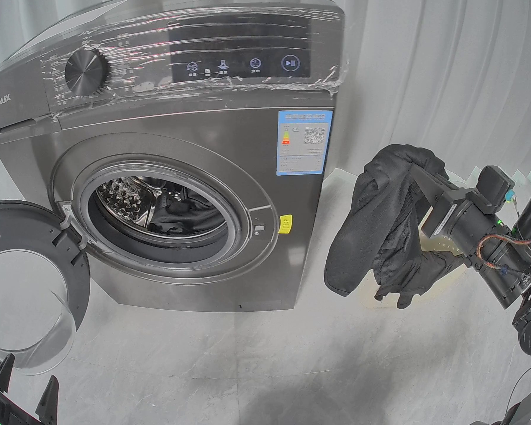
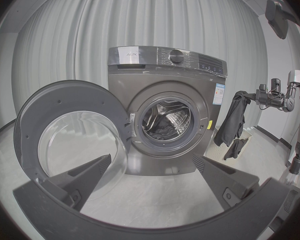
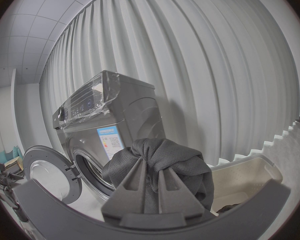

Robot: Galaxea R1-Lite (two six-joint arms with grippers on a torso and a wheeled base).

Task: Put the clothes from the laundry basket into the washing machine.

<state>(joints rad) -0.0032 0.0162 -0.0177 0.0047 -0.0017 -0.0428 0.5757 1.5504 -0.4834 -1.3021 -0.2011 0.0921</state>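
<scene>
Holding up a cloth (image 1: 377, 219), pinched tight in the right gripper (image 3: 152, 165), beside the washer (image 1: 218, 149) (left gripper (image 2: 151, 155) gaping, holding nothing). Next, probably swinging it into the washer's open hole.

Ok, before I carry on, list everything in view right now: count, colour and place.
washing machine: one, grey, on the floor against the curtain.
door: one, dark grey with a clear window, swung open on the robot's left.
clothes in the drum: dark heap, number unclear, inside the machine.
garment: one, black, hanging right of the machine, above the basket.
laundry basket: one, cream, on the floor right of the machine.
cloth in the basket: dark, at least one piece.
curtain: white, behind everything.
floor: grey.
right claw: shut on the garment, raised.
left claw: open, low, near the door.
</scene>
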